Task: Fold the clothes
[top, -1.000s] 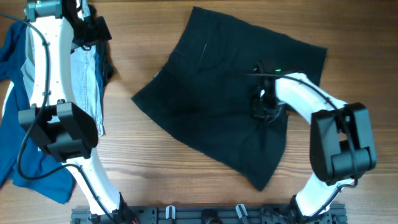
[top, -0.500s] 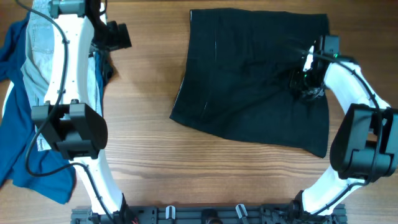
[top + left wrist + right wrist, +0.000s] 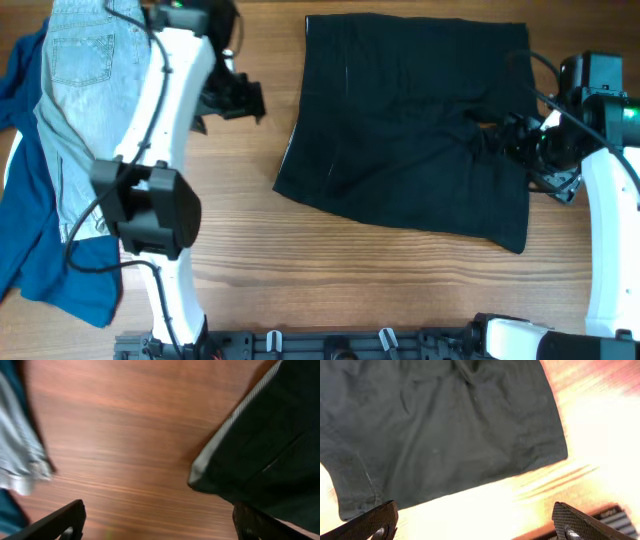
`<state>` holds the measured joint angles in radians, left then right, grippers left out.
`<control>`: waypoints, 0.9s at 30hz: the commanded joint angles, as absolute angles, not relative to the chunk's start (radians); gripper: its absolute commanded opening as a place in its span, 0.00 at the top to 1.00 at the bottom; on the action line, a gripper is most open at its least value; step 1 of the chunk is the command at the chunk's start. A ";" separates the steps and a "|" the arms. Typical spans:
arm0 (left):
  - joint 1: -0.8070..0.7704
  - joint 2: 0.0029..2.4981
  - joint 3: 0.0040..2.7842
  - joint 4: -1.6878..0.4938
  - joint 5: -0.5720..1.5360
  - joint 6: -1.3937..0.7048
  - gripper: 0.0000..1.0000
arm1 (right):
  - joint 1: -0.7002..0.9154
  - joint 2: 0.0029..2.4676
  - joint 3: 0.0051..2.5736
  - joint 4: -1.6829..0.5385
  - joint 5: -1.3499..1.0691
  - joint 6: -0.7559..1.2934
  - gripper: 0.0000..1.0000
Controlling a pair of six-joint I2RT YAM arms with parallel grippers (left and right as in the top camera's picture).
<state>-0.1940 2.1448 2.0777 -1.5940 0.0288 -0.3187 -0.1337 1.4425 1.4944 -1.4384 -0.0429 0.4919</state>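
Note:
The black shorts [image 3: 400,120] lie spread flat on the wooden table, centre-right, with a crease near their right side. My left gripper [image 3: 240,100] hovers open over bare wood just left of the shorts' left edge. In the left wrist view that gripper [image 3: 157,527] holds nothing, and the shorts [image 3: 270,445] show a pale lining edge at the right. My right gripper [image 3: 515,145] stands open at the shorts' right edge. In the right wrist view it [image 3: 475,527] is empty above the glaring tabletop, with the shorts [image 3: 445,425] ahead.
Light-blue denim [image 3: 75,70] lies at the back left under my left arm and also shows in the left wrist view [image 3: 20,455]. Deep blue cloth [image 3: 30,240] hangs along the left edge. A black mounting rail [image 3: 330,345] runs along the front edge.
The right gripper dragged the shorts right and squared them, then opened and drew back to the right. The left gripper swung from the back left towards the shorts' left edge.

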 commanded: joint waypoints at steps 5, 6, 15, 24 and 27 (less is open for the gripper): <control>-0.336 2.125 1.710 -1.344 0.104 -0.702 0.13 | -0.133 1.447 1.378 -1.459 0.057 0.730 0.07; -0.345 2.125 1.683 -1.320 0.104 -0.757 0.15 | -0.133 1.447 1.350 -1.453 0.056 0.749 0.07; -0.434 2.125 1.558 -1.171 0.089 -0.907 0.20 | -0.133 1.447 1.153 -1.353 0.052 0.762 0.07; -0.453 2.125 1.490 -1.150 0.084 -0.909 0.96 | -0.133 1.447 1.059 -1.298 0.046 0.794 0.08; -0.452 2.125 1.490 -1.124 0.041 -0.909 0.96 | -0.133 1.447 0.996 -1.240 0.049 0.848 0.08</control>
<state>-0.4545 2.1353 1.5024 -1.1446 0.0959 -0.8936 -0.1337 1.4452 1.0504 -1.2694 0.0307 0.7826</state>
